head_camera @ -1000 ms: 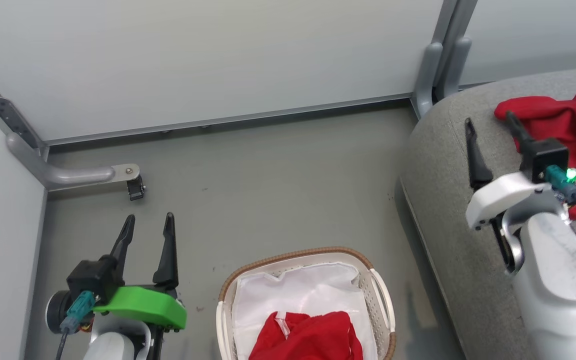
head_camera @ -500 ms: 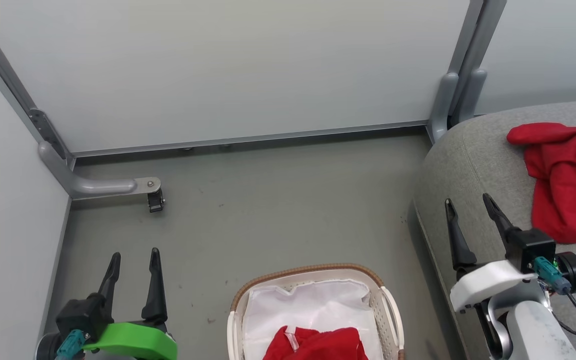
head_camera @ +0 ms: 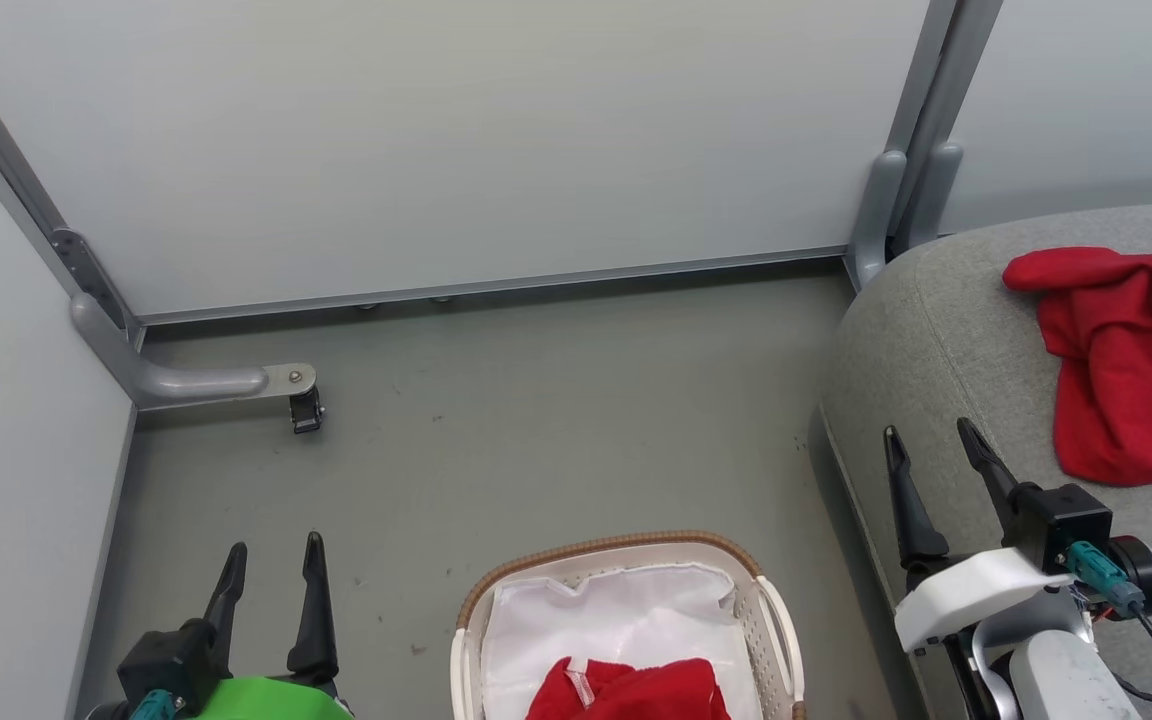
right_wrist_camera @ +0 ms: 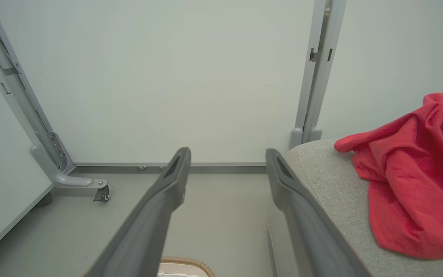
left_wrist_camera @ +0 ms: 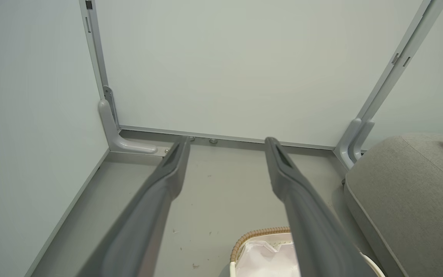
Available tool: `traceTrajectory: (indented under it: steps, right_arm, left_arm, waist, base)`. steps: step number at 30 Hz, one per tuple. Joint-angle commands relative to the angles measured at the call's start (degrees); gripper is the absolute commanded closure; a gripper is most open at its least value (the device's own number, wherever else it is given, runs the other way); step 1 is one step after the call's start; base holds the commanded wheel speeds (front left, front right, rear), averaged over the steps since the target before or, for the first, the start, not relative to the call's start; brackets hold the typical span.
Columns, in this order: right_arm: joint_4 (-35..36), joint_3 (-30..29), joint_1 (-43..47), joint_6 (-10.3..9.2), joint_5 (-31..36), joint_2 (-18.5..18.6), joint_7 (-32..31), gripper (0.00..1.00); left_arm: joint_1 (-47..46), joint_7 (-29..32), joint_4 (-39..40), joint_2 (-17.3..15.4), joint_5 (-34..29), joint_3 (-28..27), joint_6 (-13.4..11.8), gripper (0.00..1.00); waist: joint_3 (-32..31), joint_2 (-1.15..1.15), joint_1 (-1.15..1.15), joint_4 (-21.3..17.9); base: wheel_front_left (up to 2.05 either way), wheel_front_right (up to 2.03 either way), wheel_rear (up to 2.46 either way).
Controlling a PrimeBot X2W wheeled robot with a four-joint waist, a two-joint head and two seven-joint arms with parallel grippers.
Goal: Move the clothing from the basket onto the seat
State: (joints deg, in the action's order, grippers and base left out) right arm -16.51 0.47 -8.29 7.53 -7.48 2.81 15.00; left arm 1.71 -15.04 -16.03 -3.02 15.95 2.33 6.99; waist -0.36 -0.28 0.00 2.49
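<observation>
A plain red garment (head_camera: 1126,350) lies crumpled on the grey seat (head_camera: 926,340) at the right, also as the red garment (right_wrist_camera: 410,169) on the seat (right_wrist_camera: 321,181). The cream basket (head_camera: 771,620) sits on the floor at bottom centre, holding a white liner (head_camera: 616,620) and a second red garment (head_camera: 636,690) with a white strip. My right gripper (head_camera: 926,440) hangs open and empty over the seat's left edge, left of the plain garment. My left gripper (head_camera: 273,550) is open and empty over the floor, left of the basket. In the left wrist view, the basket rim (left_wrist_camera: 252,234) shows between my fingers.
Pale partition walls close the back and left. A grey metal foot with a small black caster (head_camera: 304,410) juts onto the floor at the left. A grey post base (head_camera: 896,210) stands by the seat's back corner. Bare grey floor (head_camera: 556,410) lies between basket and wall.
My right gripper has drawn back from the plain red garment, left lying on the seat, and come down toward the seat's left edge. The head view has shifted; the left gripper sits lower in it.
</observation>
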Motion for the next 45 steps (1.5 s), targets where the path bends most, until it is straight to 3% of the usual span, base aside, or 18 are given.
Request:
traceTrajectory:
  steps: [1,28,37,45]
  right_arm:
    - [-0.4,0.2,0.7,-0.08,-0.3,0.2,0.3,0.00]
    - [0.7,-0.8,-0.2,-0.08,0.9,0.2,0.3,0.00]
    - [4.0,-2.9,-5.2,-0.08,3.5,0.2,0.3,0.00]
    - [8.0,-3.3,-11.4,-0.08,6.2,0.2,0.3,0.00]
  left_arm:
    - [0.5,-0.2,-0.1,0.0,-0.7,-0.1,0.2,0.00]
    - [-2.6,-0.2,-0.6,-0.1,-2.7,1.8,0.5,0.00]
    - [-14.8,-0.2,-5.6,-2.6,-4.5,13.2,0.5,0.00]
    - [-29.0,1.1,-19.9,-1.4,-3.5,25.1,0.5,0.00]
  waist:
    - [0.0,0.28,0.00,0.0]
    - [2.6,0.28,0.00,0.1]
    - [12.1,0.28,0.00,0.0]
    - [23.7,0.28,0.00,-2.0]
  base:
    - [0.00,0.00,0.00]
    - [0.00,0.00,0.00]
    - [0.00,0.00,0.00]
    - [0.00,0.00,0.00]
